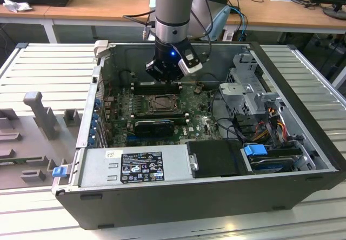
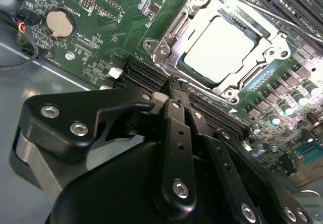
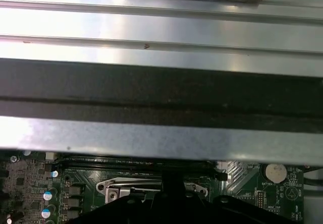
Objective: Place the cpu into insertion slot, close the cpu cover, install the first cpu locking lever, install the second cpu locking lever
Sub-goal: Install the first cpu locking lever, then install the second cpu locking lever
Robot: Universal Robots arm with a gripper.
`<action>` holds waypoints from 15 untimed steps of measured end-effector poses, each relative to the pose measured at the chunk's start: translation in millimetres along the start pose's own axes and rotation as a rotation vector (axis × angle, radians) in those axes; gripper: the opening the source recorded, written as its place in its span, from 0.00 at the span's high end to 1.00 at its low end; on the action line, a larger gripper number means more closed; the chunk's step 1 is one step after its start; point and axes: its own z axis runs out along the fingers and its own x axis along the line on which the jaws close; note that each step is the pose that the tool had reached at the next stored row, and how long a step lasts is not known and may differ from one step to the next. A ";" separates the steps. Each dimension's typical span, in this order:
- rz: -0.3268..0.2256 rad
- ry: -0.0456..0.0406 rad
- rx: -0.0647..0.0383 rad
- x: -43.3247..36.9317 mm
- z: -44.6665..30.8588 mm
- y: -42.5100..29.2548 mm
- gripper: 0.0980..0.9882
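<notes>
- One arm hangs over the open computer case (image 1: 178,197) in the exterior view, its hand (image 1: 164,73) low inside the case, just above the motherboard (image 1: 200,122) near the far wall.
- Hand (image 2: 174,90) in the second wrist view: black fingers (image 2: 176,128) drawn close together, tips meeting with nothing between them, so narrow and empty.
- cpu (image 2: 218,51) sits flat in the insertion slot (image 2: 169,37), pale silvery top up and square to the rim; judged already placed.
- cpu cover (image 2: 255,65) frame appears to lie down around the chip, with the top showing through the cut-out; likely closed, but not certain from this angle.
- A thin metal rod, probably a locking lever (image 2: 237,1), runs along the socket's far edge; whether it is latched is unclear.
- Socket (image 1: 161,104) in the exterior view lies just toward the camera from the hand, close beneath it and apart, not touching.
- Second wrist view agrees: fingertips point toward the socket's near edge, with the long black memory slots (image 2: 146,77) between tips and socket.
- Hand is probably kept narrow to press or hook a thin lever rather than grip a part; that is a judgement.
- First wrist view shows the case wall (image 3: 161,103) and the ribbed table (image 3: 161,22) beyond it.
- Case lies on its side, lid off, so the board faces up for access from above.
</notes>
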 end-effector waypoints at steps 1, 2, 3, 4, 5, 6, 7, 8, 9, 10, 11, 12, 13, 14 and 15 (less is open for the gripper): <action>0.000 0.0000 0.000 0.0 0.0 -0.3 0.99; 0.000 0.0001 0.000 0.0 -0.1 -0.5 0.99; 0.000 0.0001 0.000 0.0 -0.1 -0.8 0.99; 0.000 0.0000 0.000 0.1 -0.1 -1.1 0.99; 0.000 0.0001 0.000 0.0 -0.2 -1.5 0.99; 0.000 0.0001 0.000 0.1 -0.3 -2.3 0.99; 0.000 0.0001 0.000 0.1 -0.3 -2.8 0.99; 0.000 -0.0001 0.000 0.2 -0.3 -3.1 0.99; 0.000 0.0000 0.000 0.2 -0.6 -3.2 0.99; 0.000 0.0001 0.000 0.2 -1.2 -3.2 0.99; 0.000 0.0001 0.000 0.1 -2.4 -3.1 0.99; 0.000 0.0000 0.000 0.1 -3.5 -3.0 0.99; 0.000 0.0000 0.000 0.1 -4.5 -2.9 0.99; 0.000 0.0000 0.000 0.1 -6.5 -2.7 0.99; 0.000 0.0000 0.000 0.0 -7.9 -2.6 0.99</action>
